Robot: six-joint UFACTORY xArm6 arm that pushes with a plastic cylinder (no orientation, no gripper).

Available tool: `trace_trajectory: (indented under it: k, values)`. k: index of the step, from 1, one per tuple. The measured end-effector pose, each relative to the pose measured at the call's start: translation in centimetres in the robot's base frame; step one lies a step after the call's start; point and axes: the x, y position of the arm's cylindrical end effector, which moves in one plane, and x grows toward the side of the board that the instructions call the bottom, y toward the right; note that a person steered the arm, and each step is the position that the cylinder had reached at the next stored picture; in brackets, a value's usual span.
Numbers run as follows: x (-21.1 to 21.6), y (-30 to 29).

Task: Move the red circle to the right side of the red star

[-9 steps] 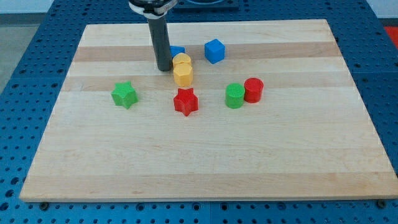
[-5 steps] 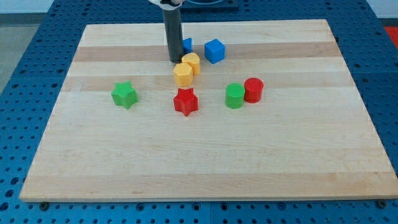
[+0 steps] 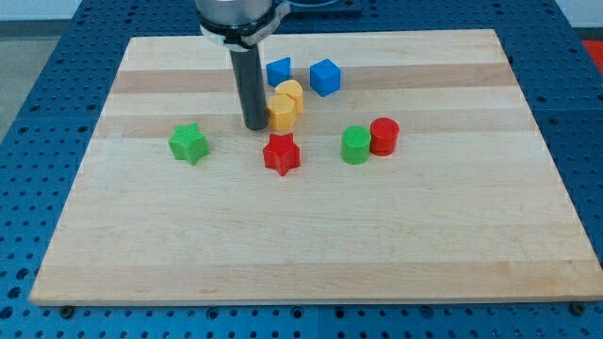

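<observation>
On the pale wooden table [image 3: 311, 245], my tip [image 3: 255, 126] rests upright among a scatter of coloured blocks; the rod carries no pincer, so there is nothing to stand apart or together. Nearest the view's bottom, the red star [image 3: 281, 153] lies just below and to the right of my tip, apart from it. The green star [image 3: 188, 143] sits well off to my tip's left. To the right of the red star, and farther right of my tip, the green cylinder [image 3: 355, 145] touches the red circle [image 3: 384, 136], which stands at its right. A yellow block [image 3: 281, 112] sits just beside my tip on its right, with a second yellow block [image 3: 290, 93] touching it behind. Farthest back, above and right of my tip, are a blue block [image 3: 278, 71] and a blue cube [image 3: 325, 76].
</observation>
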Motion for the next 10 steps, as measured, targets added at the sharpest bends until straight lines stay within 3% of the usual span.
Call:
trace_trajectory:
  k: [8, 10]
  values:
    - [0.1, 16.5]
    - [2.9, 20.2]
